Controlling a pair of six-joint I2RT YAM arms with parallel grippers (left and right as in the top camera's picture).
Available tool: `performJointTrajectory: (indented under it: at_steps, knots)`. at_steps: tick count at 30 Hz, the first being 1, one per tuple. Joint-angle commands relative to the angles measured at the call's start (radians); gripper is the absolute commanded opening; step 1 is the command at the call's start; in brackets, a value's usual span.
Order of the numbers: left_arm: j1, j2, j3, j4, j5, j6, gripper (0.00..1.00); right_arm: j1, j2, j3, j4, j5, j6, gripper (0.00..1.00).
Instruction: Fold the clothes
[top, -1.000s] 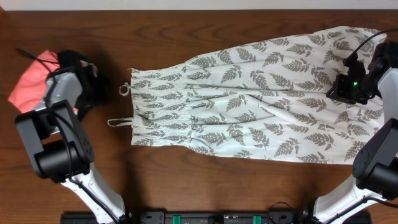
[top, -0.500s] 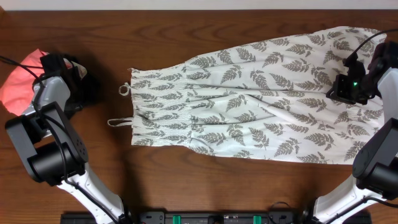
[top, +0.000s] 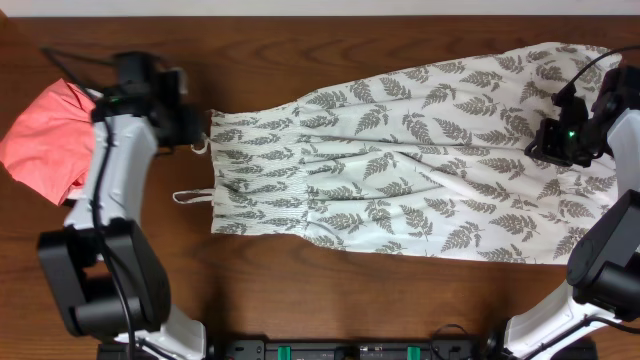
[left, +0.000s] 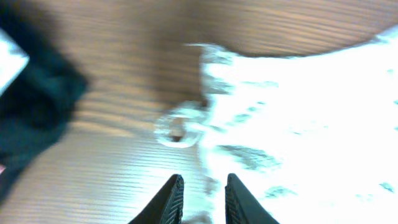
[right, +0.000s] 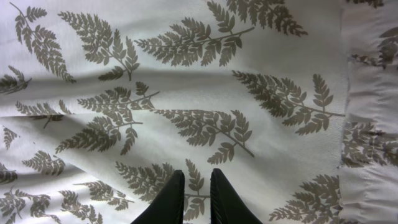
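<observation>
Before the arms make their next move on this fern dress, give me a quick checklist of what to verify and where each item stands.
1. Dress spread flat on the table: ok.
2. Left gripper at the upper strap loop: ok, jaws narrowly parted, nothing held.
3. Right gripper holding the hem end: not ok, it hangs above the fabric, jaws nearly together, empty.
4. Coral garment clear of the dress: ok, apart at the far left.
5. Left wrist view sharp enough for aiming: not ok, blurred.
6. Lower strap tucked in: not ok, it sticks out past the bodice.
</observation>
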Motion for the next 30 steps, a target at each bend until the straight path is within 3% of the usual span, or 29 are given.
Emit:
performJointTrajectory:
  at_steps: [1, 13, 25, 30]
  knots:
    - [-0.092, 0.005, 0.014, -0.038, 0.01, -0.006, 0.24, 0.002, -0.026, -0.003, 0.002, -0.012, -0.003, 0.14]
    - [-0.304, 0.144, -0.042, -0.031, 0.119, -0.069, 0.23, 0.002, -0.026, -0.003, 0.001, -0.027, -0.003, 0.14]
    - [-0.32, 0.283, -0.042, -0.027, 0.116, -0.051, 0.23, 0.002, -0.026, -0.003, 0.0, -0.026, -0.003, 0.14]
    - [-0.296, 0.322, -0.042, -0.028, 0.039, -0.049, 0.23, 0.002, -0.026, -0.003, -0.003, -0.026, -0.004, 0.14]
